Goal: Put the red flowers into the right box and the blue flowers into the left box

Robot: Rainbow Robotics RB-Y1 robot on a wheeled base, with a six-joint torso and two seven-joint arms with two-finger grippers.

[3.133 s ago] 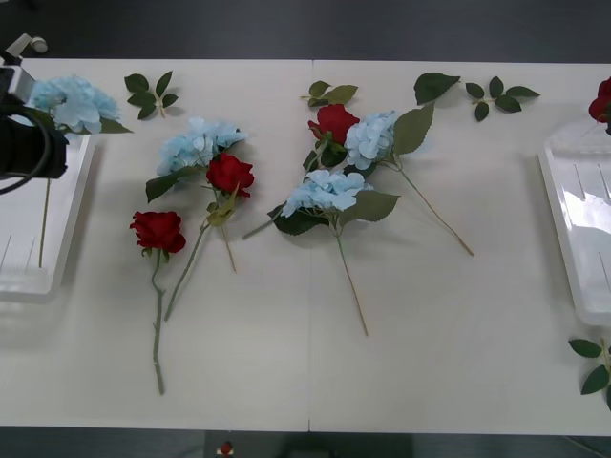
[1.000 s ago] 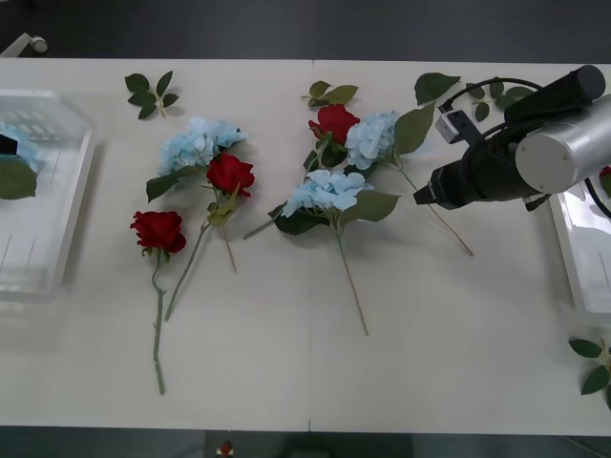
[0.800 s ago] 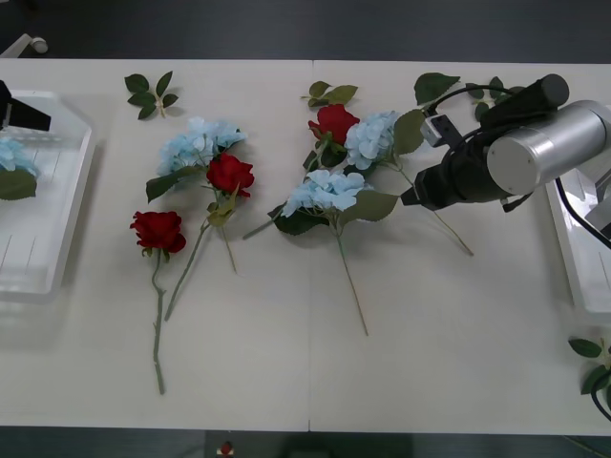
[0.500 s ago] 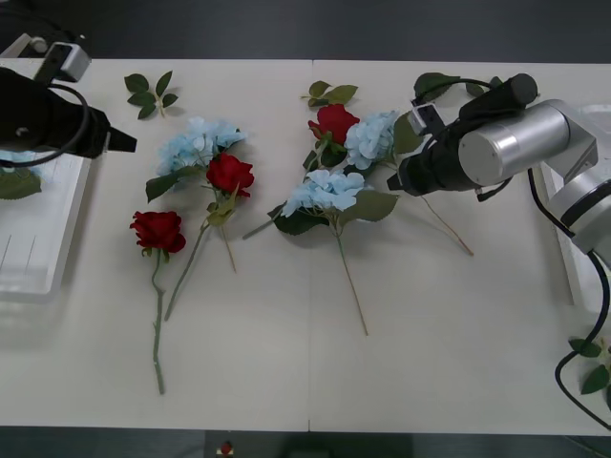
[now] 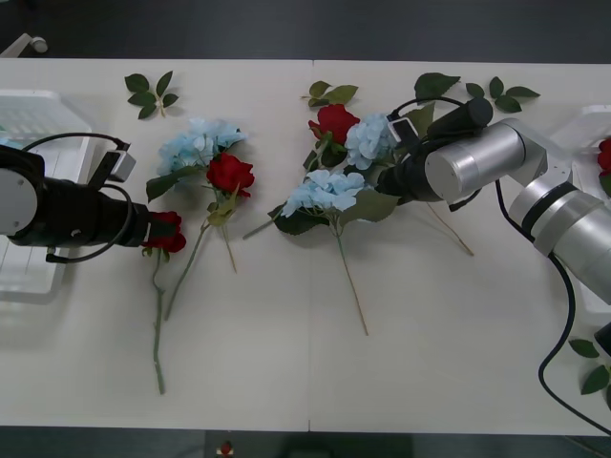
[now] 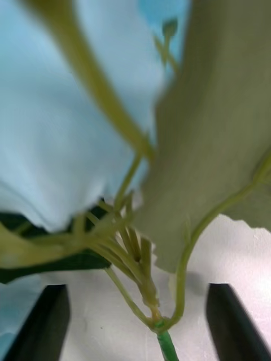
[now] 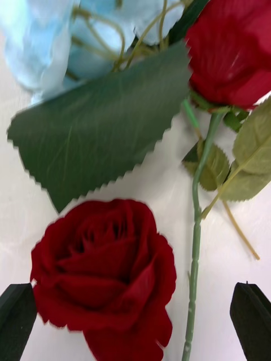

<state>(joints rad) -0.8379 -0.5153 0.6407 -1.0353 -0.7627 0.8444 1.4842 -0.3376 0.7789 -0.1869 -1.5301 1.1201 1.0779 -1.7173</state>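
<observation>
A: Front view first. The left gripper (image 5: 151, 232) sits right at the leftmost red rose (image 5: 168, 236), with the left box (image 5: 67, 129) behind its arm. The right gripper (image 5: 389, 178) is nosed in among the blue flowers (image 5: 326, 190), well apart from the right box (image 5: 587, 129).

B: And the right wrist view?

A: Its black fingers (image 6: 39, 321) are spread, straddling the junction where a blue flower's thin stalks meet the stem (image 6: 164, 341). I'd close on that stem just below the junction, not on the petals or the big leaf (image 6: 226, 124).

B: Left wrist view?

A: Fingers (image 7: 17, 321) spread wide, the red bloom (image 7: 104, 271) between and just ahead of them, another rose's stem (image 7: 195, 248) beside it. I'd settle lower and pinch the bloom's base, keeping that neighbouring stem outside, or both will lift.
</observation>
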